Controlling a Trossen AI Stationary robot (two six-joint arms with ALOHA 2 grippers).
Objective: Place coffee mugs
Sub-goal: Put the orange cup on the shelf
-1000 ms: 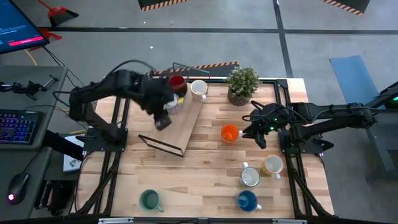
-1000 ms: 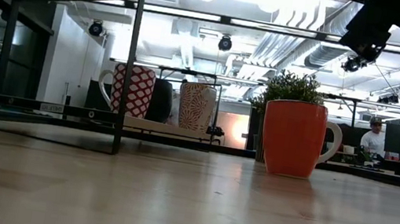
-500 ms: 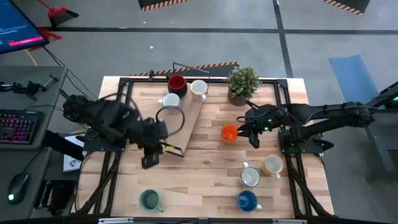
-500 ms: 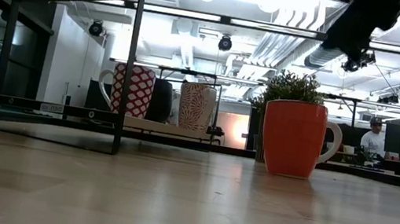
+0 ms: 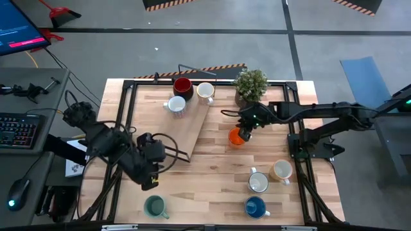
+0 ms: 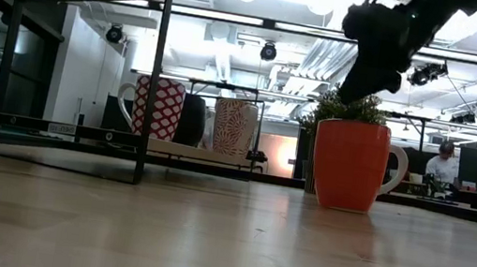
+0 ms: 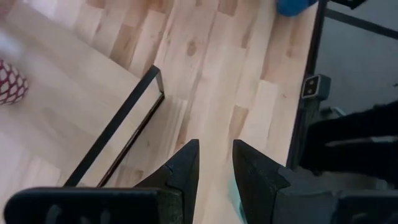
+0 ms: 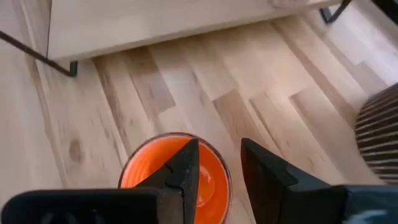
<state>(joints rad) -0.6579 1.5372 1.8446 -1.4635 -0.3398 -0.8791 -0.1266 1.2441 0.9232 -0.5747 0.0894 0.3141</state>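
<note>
- over the middle-right of the surface [image 5: 212,167], the right end effector [image 5: 243,133] hangs above the orange mug [image 5: 236,137]; in the right wrist view its fingers [image 8: 181,171] sit just over the mug's rim w/ a narrow gap between them, gripping nothing
- orange mug stands upright on the wood, just beside the potted plant [image 5: 250,86]; low view shows the mug [image 6: 348,164] w/ handle to the pic's right and the dark arm above it
- left end effector [image 5: 153,181] is high over the front-left of the surface, near the teal-green mug [image 5: 155,206] but apart from it; left wrist view shows its fingers [image 7: 185,167] w/ a small gap, empty, bare wood beyond
- wooden tray w/ black wire frame [image 5: 192,119] lies at back-left centre; on its far end: dark red mug [image 5: 183,85], white mug [image 5: 205,92], and a white mug w/ patterned side [image 5: 176,105], all upright
- low view shows two patterned mugs [image 6: 158,107] on that tray, behind the frame
- front-right cluster: white mug [image 5: 258,183], tan mug [image 5: 281,170] just beside it, blue mug [image 5: 255,206] near the front edge; all upright, apart from both end effectors
- room beyond: a person [image 6: 445,166] far off in the low view; keyboard [image 5: 18,130] and monitor [image 5: 19,29] left of the surface
</note>
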